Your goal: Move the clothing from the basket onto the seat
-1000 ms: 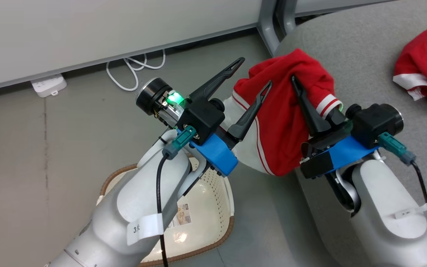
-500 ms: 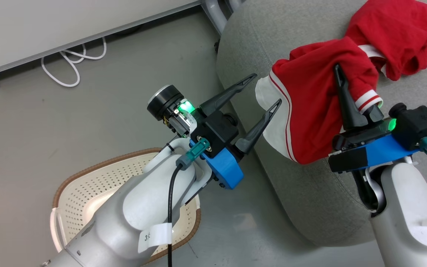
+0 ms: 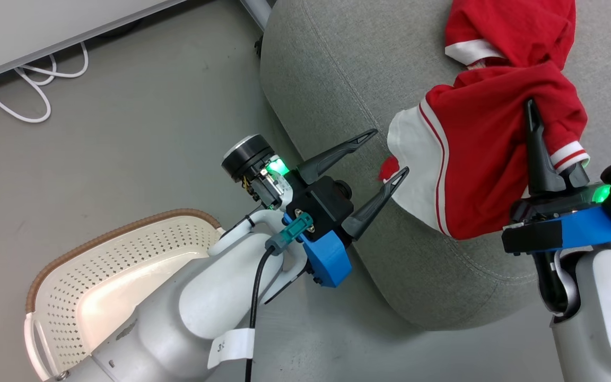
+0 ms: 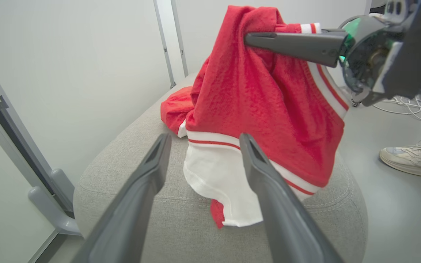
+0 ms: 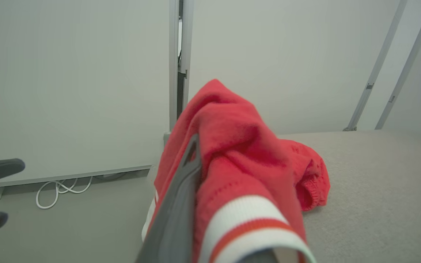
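Observation:
My right gripper is shut on a red garment with a white panel, which hangs over the near edge of the grey seat. Its white hem touches the cushion in the left wrist view. Just beyond it, a second red garment lies crumpled on the seat. My left gripper stands open and holds nothing, just left of the hanging clothing and close to its white hem. The cream basket sits on the floor at lower left, partly hidden by my left arm; the part of its inside that shows holds nothing.
A white cable loops on the floor by the pale wall at upper left. A person's pale shoe rests on the floor right of the seat in the left wrist view. Grey metal frame legs stand beside the seat.
The camera has swung toward the seat. My right gripper has carried the red garment from the seat's edge farther over the cushion, up beside the other garment. The left gripper stays open.

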Controlling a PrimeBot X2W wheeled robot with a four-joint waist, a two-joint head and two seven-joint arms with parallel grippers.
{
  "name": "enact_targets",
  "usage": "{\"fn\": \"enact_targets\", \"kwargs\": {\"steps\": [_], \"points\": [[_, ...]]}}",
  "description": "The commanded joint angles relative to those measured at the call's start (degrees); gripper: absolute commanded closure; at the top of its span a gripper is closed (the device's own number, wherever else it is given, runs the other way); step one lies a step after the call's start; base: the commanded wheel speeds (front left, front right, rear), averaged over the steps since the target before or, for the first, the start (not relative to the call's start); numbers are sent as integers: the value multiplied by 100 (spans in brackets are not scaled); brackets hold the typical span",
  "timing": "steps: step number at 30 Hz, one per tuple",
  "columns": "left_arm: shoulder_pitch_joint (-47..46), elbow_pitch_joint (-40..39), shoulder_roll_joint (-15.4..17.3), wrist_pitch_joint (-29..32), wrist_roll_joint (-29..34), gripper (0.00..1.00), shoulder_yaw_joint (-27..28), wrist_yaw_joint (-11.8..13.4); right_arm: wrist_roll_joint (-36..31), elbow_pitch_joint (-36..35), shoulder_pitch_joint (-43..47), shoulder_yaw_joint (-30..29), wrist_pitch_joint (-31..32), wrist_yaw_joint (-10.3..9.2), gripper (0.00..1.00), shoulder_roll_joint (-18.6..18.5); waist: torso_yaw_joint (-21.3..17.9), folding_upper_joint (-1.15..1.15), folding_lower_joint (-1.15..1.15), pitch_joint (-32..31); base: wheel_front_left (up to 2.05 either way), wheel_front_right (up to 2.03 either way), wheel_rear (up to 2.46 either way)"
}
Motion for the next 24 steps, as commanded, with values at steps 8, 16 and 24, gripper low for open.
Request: {"fn": "enact_targets", "kwargs": {"steps": [8,16,24], "points": [[-111,-36,84,4,-59,0,-64,-8,-32,-102,163,-125,-7,1,100,106,-74,0,0,93,0,0,0],[-162,-102,116,-11,-87,0,-44,44,-117,-234,-265,-205,-7,1,100,-64,0,0,0,261,0,0,0],[-474,-338,337,120,54,0,-32,65,-175,-492,-1656,-587,-8,1,100,-587,111,0,0,969,0,0,0]]}}
